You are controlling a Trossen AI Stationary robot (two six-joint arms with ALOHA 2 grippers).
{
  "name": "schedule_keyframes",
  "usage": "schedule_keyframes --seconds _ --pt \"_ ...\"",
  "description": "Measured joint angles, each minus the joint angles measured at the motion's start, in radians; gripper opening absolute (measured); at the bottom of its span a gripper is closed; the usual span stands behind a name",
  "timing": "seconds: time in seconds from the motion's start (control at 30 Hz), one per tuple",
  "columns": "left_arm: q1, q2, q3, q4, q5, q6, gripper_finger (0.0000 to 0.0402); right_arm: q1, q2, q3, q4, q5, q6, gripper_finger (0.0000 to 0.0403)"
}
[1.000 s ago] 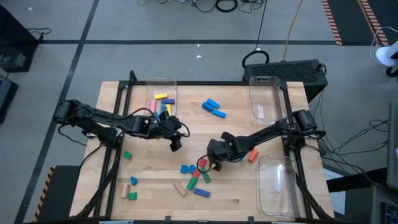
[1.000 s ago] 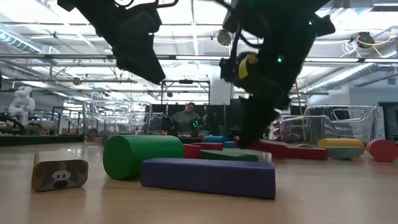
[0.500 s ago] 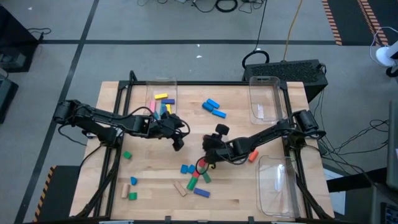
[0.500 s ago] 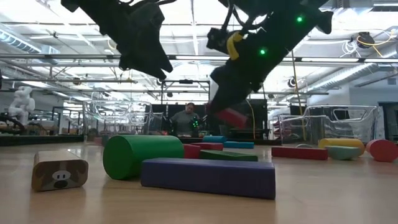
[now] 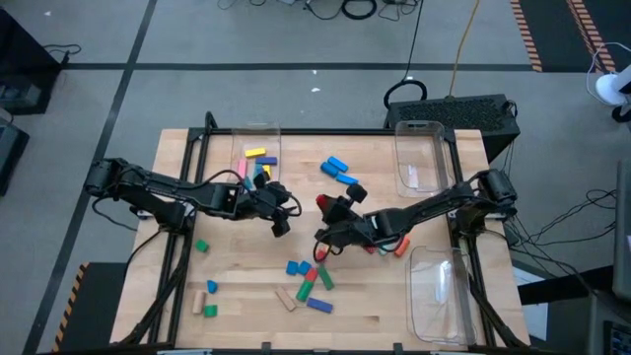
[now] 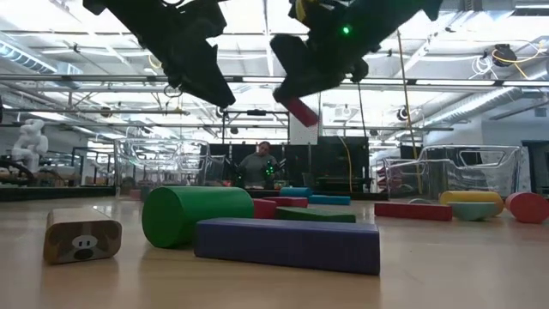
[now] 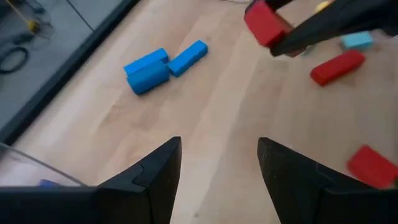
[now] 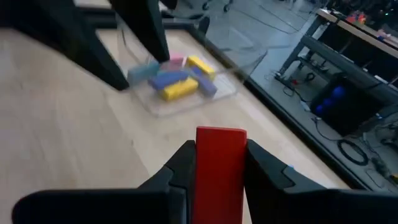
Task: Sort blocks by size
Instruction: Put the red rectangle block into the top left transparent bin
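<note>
Since a second ago the right tool point(image 5: 322, 205) has risen off the desk point(image 5: 424, 296), gripping a red block point(image 8: 219, 168) mid-air. Transport underway; next needs a bin point(image 5: 256, 158). Left tool point(image 7: 217, 168) hovers open, empty.

Bright, even overhead light; wrist views blurred, low view backlit

the red block point(image 8: 220, 163) runs off the right wrist picture's lower edge between dark fingers point(image 8: 267, 171), and the binned blocks point(image 8: 175, 76) beyond (pink, yellow, blue) are too blurred to count.
</note>
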Motion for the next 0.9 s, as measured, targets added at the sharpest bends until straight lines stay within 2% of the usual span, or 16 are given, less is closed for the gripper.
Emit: schedule_keyframes --seconds 0.1,0.27,0.53,0.73,0.9 --pt "-0.008 0.000 0.000 0.000 -0.049 0.031 0.0214 -0.018 -0.016 0.000 0.043 -0.098 -0.025 0.0076" --pt "-0.027 0.001 0.000 0.005 -0.057 0.128 0.0214 -0.048 -0.033 0.000 0.125 -0.353 -0.117 0.0076" --pt "-0.034 0.001 0.000 0.012 0.141 0.214 0.0214 -0.085 -0.039 0.000 0.174 -0.737 -0.347 0.0076" --pt "-0.033 0.001 0.000 0.037 0.205 0.316 0.0214 -0.092 -0.057 0.000 0.180 -0.848 -0.410 0.0076" --pt "-0.033 0.001 -0.001 0.117 0.326 0.427 0.0214 -0.091 -0.105 0.000 0.186 -1.001 -0.510 0.0076"
